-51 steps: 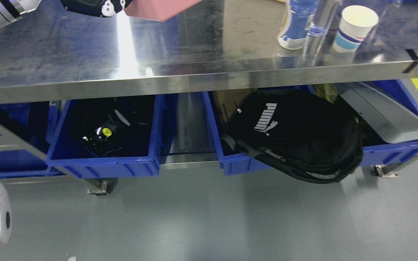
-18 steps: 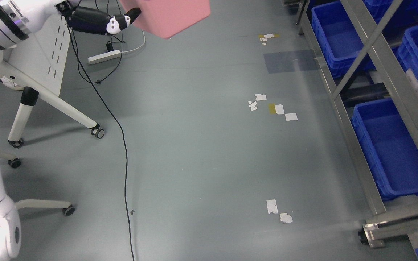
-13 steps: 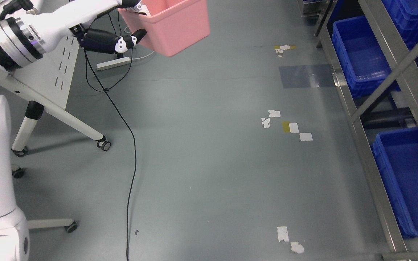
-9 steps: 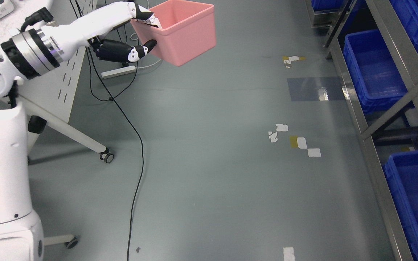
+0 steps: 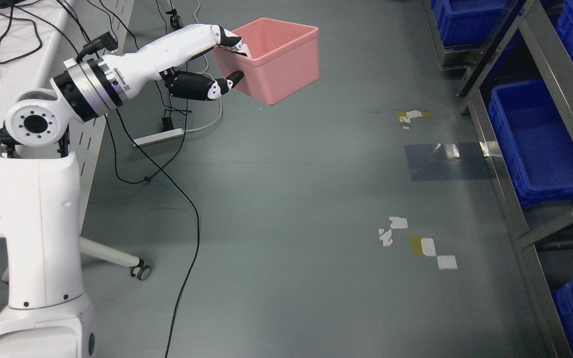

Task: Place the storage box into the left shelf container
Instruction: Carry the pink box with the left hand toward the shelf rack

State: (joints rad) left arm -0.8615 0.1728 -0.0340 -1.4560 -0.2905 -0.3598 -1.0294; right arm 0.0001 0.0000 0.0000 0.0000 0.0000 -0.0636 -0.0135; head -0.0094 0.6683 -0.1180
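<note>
Grey floor (image 5: 286,223) fills the background. Left hand (image 5: 217,64) pinches the near rim of the storage box (image 5: 274,67), a plain pink, open-topped, empty tub held upright in the air just beyond its fingers.

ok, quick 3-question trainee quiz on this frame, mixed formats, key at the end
1. True or false: the pink storage box is resting on the floor.
2. Multiple choice: how does the left hand hold the box? A) from below, palm under the base; B) gripping the near wall at the rim, with fingers over the rim and one outside the wall; C) by a handle on top.
3. Short answer: on which side of the picture do the blue shelf containers stand?

Key
1. False: it is held in the air above the grey floor.
2. B
3. The right side, in the metal shelf frame.
</note>
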